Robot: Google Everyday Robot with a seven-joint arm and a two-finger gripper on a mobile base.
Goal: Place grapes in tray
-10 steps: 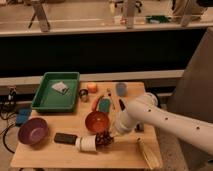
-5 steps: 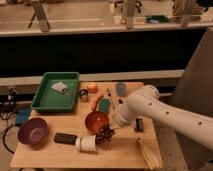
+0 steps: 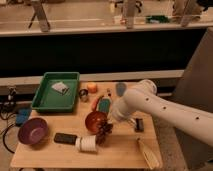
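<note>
The green tray (image 3: pixel 44 102) sits at the table's back left with a small pale item (image 3: pixel 60 87) inside it. My white arm reaches in from the right and bends down to the pale gripper (image 3: pixel 105 130). The gripper is well above the table, just right of the orange-brown bowl (image 3: pixel 95 119), with the white cup (image 3: pixel 88 144) lying on its side in front. A dark clump sits right at the gripper's tip. It is the grapes, but I cannot tell whether they are held.
A purple bowl (image 3: pixel 32 131) stands front left with a black flat object (image 3: pixel 65 138) beside it. Mid-table are a small can (image 3: pixel 83 94), an orange item (image 3: pixel 92 87), a teal object (image 3: pixel 104 105) and a grey-blue object (image 3: pixel 121 89). A dark item (image 3: pixel 139 124) and a pale long item (image 3: pixel 148 153) lie front right.
The arm's elbow has risen and swung back. The gripper has lifted slightly from beside the white cup toward the orange-brown bowl's right edge.
</note>
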